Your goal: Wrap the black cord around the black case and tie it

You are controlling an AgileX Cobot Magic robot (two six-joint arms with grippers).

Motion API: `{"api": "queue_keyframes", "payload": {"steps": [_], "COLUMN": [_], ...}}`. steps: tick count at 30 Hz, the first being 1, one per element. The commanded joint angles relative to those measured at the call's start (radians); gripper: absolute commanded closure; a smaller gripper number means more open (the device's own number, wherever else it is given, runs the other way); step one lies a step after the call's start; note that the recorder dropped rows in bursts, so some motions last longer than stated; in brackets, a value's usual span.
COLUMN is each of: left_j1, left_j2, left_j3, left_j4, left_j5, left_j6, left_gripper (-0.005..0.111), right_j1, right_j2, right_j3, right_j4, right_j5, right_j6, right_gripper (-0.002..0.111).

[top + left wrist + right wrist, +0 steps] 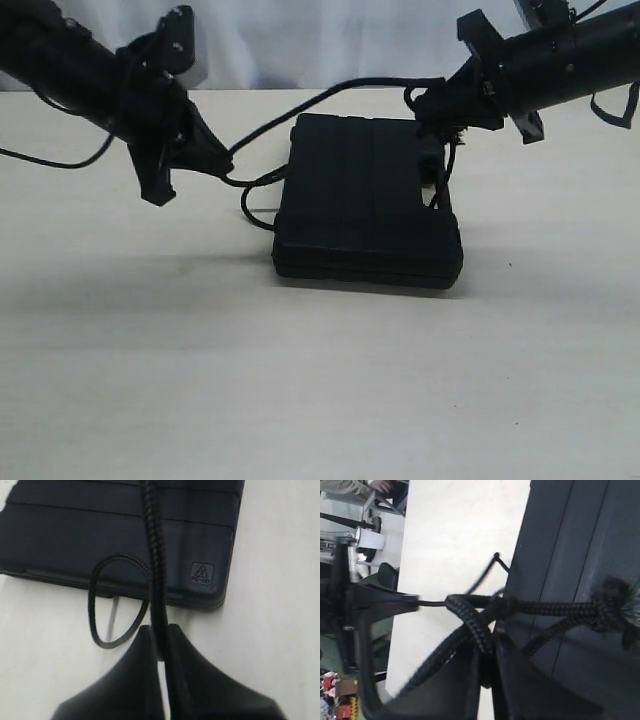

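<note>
Soft, diffuse light falls from above; the pale table [320,380] is bright, with broad faint shadows left of and beneath the black case [368,200], whose matte surface loses detail. Wrist views are soft, the left gripper [159,637] blurred

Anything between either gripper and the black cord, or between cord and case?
Nothing visible does. The left gripper and right gripper are each shut on the thin braided black cord, which runs over the flat ribbed black plastic case.
</note>
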Motion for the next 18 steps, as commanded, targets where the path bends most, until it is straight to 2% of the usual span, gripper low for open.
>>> {"api": "queue_keyframes", "payload": {"steps": [1,5,12,18], "left_j1": [-0.071,-0.086,-0.011,0.010], "left_j2": [0.026,0.026,0.026,0.026], "left_j3": [0.001,0.001,0.001,0.001], "left_j4": [0.008,0.068,0.212,0.211], "left_j5": [-0.074,-0.120,-0.139,-0.167], "left_j6": [-0.021,-0.048,-0.213,-0.288], "left_gripper": [0.107,0.107,0.107,0.107], "right_j1": [-0.006,-0.008,-0.007,-0.006], "right_j2": [0.000,0.000,0.000,0.000], "right_j3": [0.001,0.001,0.001,0.001], "right_j4": [0.005,0.005,0.003,0.003], "right_j5": [0.021,0.017,0.017,0.025], "right_j6": [-0.022,-0.022,-0.046,-0.074], "right_gripper": [0.104,0.104,0.104,0.104]}}
